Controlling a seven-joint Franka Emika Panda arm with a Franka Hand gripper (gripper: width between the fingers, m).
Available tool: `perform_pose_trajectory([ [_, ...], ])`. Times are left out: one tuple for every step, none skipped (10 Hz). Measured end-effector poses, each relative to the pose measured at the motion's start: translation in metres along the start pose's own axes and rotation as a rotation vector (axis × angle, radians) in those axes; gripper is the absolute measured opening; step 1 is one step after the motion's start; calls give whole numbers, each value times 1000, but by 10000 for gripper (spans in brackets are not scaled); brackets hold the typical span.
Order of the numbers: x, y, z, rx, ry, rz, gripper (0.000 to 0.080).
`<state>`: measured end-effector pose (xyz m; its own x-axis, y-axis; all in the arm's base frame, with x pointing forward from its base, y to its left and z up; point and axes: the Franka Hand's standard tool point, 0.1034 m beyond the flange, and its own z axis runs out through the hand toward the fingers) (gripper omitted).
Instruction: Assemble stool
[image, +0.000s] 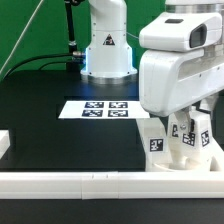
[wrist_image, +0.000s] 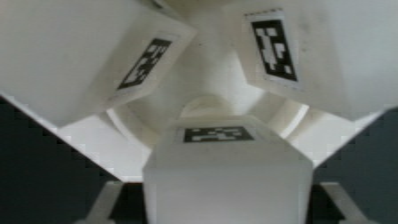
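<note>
The stool's round white seat disc (image: 186, 160) lies at the exterior view's right, against the long rail. Three blocky white legs with black-and-white tags rise from it. In the exterior view I see them at the disc's left (image: 155, 141) and under the hand (image: 186, 130). In the wrist view two legs (wrist_image: 157, 60) (wrist_image: 270, 45) lean away on the far side, and the seat (wrist_image: 134, 125) shows pale beneath them. The third leg (wrist_image: 228, 165) stands between my fingers (wrist_image: 112, 195). My gripper (wrist_image: 221, 197) (image: 190, 122) straddles this leg, with a finger on both sides, and is closed on it.
The long white rail (image: 90, 182) runs along the near edge of the black table. The marker board (image: 97, 108) lies flat at mid-table. The robot's base (image: 105, 50) stands at the back. A white block (image: 4, 143) sits at the exterior view's left edge.
</note>
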<state>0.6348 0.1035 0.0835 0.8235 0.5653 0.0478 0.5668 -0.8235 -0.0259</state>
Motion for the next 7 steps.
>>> perform_pose_trajectory([
  [0, 0, 0, 3, 2, 128, 335],
  [0, 1, 0, 11, 8, 261, 335],
  [1, 0, 0, 15, 9, 418, 335],
  [1, 1, 0, 40, 14, 565, 337],
  [1, 3, 0, 73, 21, 721, 337],
  [1, 2, 0, 69, 21, 783, 337],
  [1, 2, 0, 71, 19, 856, 337],
])
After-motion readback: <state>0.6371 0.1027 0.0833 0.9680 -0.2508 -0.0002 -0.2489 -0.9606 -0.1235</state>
